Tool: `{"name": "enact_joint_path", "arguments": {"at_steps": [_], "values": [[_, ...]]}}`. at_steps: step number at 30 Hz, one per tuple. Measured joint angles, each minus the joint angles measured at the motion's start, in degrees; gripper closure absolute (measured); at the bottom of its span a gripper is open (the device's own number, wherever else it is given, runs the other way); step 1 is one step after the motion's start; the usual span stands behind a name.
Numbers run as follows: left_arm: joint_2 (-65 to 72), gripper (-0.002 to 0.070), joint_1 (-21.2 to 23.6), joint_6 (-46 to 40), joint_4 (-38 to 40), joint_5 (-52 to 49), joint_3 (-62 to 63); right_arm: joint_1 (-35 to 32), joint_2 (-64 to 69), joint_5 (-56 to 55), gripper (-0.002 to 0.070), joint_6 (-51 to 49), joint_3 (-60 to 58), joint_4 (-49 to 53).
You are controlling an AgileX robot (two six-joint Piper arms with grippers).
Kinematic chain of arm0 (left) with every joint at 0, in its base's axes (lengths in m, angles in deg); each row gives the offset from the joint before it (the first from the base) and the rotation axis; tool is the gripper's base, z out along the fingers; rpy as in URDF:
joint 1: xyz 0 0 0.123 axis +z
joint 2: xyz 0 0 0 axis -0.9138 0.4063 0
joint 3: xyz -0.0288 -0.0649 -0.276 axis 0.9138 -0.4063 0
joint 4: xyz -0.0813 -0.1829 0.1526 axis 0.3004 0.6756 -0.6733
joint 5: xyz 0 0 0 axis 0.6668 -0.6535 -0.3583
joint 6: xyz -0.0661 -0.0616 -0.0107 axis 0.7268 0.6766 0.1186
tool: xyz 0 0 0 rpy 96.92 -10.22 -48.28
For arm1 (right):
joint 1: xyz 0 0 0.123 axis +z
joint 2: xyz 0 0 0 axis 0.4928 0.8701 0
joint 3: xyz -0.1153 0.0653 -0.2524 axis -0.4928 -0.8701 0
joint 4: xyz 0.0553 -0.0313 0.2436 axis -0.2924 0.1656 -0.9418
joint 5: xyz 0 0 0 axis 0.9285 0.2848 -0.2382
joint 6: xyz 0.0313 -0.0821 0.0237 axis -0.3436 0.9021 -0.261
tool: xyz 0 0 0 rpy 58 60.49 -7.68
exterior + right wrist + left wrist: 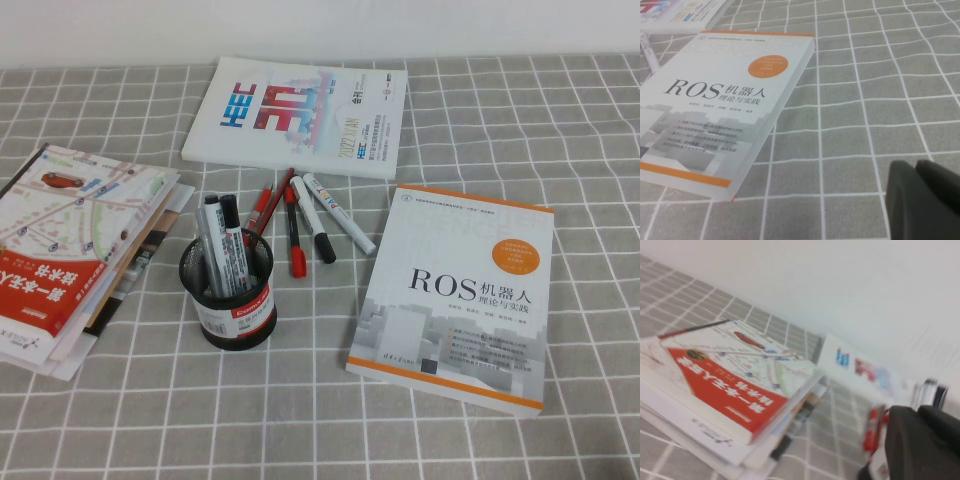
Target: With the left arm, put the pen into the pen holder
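The red pen [260, 208] lies on the cloth just behind the pen holder [229, 295], among other pens. The holder is a black mesh cup with a red-and-white label and has markers standing in it. Neither arm shows in the high view. In the left wrist view my left gripper [916, 411] is well above the cloth, its fingers together and holding nothing. A blurred red pen shape [871, 431] and the holder's label [881, 466] lie just beside it. My right gripper [914, 165] hangs shut and empty over bare cloth, away from the pens.
A black marker with a red cap [294, 238] and two white markers [314, 222] lie next to the pen. A stack of map books [75, 250] is at the left, a white magazine [300, 115] at the back, and a ROS book [455, 300] at the right.
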State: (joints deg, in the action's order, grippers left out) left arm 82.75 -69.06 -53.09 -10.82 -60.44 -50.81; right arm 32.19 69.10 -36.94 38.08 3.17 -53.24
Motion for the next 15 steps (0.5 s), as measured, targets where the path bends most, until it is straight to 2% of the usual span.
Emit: {"name": "enact_joint_path", "arguments": {"at_steps": [4,15], "values": [[0.0,0.0675,0.0,4.56,0.79,0.82,0.0,0.0,0.0,0.0,0.0691,0.0,0.0,0.0],[0.0,0.0675,0.0,5.47,1.65,0.82,0.0,0.0,0.0,0.0,0.0692,0.0,0.0,0.0]]}}
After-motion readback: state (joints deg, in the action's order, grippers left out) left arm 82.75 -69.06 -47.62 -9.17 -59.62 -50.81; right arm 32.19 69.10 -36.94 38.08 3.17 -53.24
